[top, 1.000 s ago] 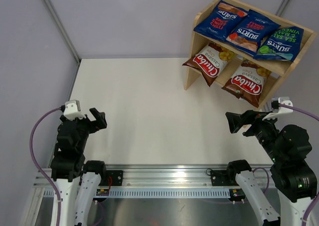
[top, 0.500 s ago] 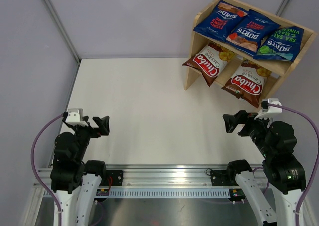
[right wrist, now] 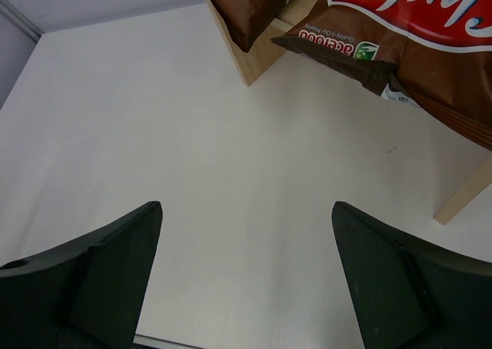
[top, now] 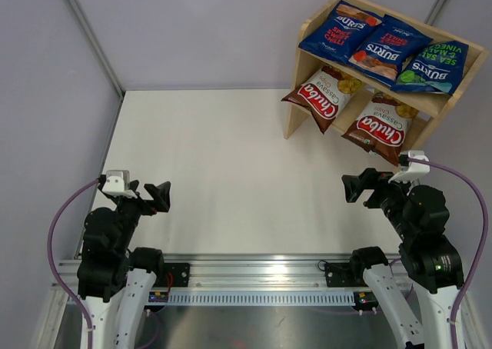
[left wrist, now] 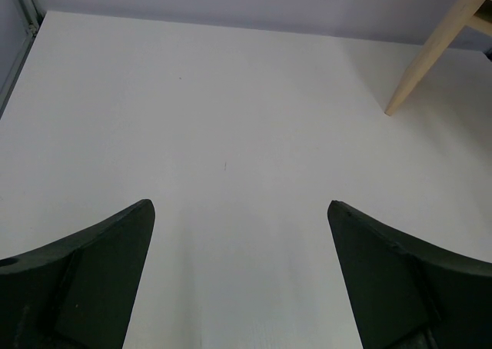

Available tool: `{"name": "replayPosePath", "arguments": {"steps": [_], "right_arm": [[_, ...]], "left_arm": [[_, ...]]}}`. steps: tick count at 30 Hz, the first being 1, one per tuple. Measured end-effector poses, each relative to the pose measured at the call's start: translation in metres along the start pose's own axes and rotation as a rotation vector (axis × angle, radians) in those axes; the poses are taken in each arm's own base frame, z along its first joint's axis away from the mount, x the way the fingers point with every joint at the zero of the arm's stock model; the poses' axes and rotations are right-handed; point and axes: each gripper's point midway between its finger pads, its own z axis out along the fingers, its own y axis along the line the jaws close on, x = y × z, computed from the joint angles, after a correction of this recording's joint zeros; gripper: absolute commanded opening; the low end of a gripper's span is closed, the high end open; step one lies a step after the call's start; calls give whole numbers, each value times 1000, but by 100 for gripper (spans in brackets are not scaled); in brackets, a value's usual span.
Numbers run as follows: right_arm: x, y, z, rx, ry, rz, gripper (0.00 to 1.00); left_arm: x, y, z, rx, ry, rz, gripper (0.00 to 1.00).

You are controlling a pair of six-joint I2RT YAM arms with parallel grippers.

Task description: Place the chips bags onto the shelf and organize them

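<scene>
Chips bags (top: 390, 49) are all sitting on the shelf (top: 294, 103). Three blue Burts bags (top: 339, 31) are lying along its top tier, and two brown Chuba bags (top: 382, 122) are leaning out of its lower tier. It's standing on the white desk (top: 223, 149). Right pincer (top: 357, 187) is hovering near the shelf's front, jaws spread wide, holding nothing. Left pincer (top: 157, 195) is hanging well away from the shelf, gaping too, empty.
</scene>
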Motion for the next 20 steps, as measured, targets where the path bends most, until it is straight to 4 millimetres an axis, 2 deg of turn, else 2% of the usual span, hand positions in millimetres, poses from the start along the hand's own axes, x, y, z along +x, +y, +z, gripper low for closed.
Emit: {"name": "replayPosePath", "arguments": {"steps": [20], "right_arm": [[-2,-1,-2,6,-12,-5,100]], "left_arm": [[0,1,0,-4,-2,0,99]]}}
